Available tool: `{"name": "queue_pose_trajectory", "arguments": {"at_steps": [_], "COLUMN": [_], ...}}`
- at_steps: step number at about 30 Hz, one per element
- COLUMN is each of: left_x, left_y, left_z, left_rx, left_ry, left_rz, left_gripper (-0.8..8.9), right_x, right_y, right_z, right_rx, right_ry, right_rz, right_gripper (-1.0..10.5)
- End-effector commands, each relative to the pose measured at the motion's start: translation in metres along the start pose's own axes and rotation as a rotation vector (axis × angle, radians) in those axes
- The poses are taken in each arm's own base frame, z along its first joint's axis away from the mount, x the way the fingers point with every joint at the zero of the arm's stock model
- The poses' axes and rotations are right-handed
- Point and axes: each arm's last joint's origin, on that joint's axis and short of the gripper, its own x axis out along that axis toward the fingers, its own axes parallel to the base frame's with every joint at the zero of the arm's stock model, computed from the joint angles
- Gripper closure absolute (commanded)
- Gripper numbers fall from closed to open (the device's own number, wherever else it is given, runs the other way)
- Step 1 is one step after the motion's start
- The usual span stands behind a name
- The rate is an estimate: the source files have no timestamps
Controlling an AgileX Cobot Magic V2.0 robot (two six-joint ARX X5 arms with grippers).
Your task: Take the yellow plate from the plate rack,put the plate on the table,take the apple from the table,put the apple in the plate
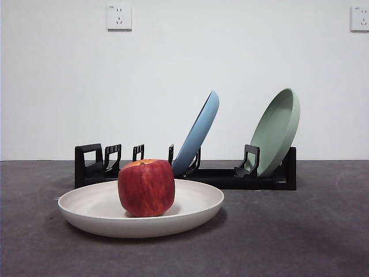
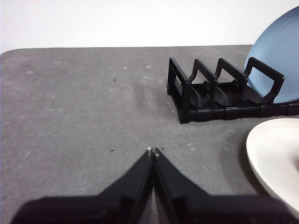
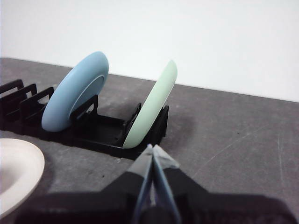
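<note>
The cream yellow plate (image 1: 190,202) lies flat on the dark grey table (image 1: 300,231) in front of the black plate rack (image 1: 230,176). The dark red apple (image 1: 146,187) stands upright in the plate, near its middle. The plate's rim also shows in the left wrist view (image 2: 275,154) and the right wrist view (image 3: 18,172). My left gripper (image 2: 153,151) is shut and empty above bare table, off the rack's loop end (image 2: 180,93). My right gripper (image 3: 152,149) is shut and empty, near the rack's other end. Neither arm shows in the front view.
A light blue plate (image 1: 199,133) and a pale green plate (image 1: 277,131) lean in the rack's slots; both show in the right wrist view (image 3: 77,95) (image 3: 152,109). A white wall with two sockets (image 1: 119,17) stands behind the table.
</note>
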Motion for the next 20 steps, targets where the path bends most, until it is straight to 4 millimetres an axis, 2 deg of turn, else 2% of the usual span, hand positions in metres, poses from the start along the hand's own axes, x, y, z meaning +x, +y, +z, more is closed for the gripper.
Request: {"name": "queue_pose_trajectory", "arguments": {"at_steps": [1,7,13,20], "left_x": [0.001,0.001,0.001,0.001], "left_y": [0.001,0.001,0.001,0.001], "left_z": [-0.004,-0.004,-0.004,-0.004], "left_rx": [-0.005,-0.005,-0.005,-0.005], "left_ry": [0.009,0.009,0.009,0.008], "left_rz": [0.003,0.003,0.003,0.003], "left_gripper": [8.16,8.16,8.16,8.16], "right_x": [0.003,0.010,0.015,0.016], "right_y": [0.002,0.005,0.007,0.008], "right_z": [-0.017,-0.046,-0.066,-0.067], "right_rx": [0.012,0.077,0.123,0.114], "right_ry": [-0.011,0.045,0.100,0.092], "right_rz": [-0.003,0.002,0.030,0.028], "right_gripper": [9.5,9.5,9.5,9.5]}}
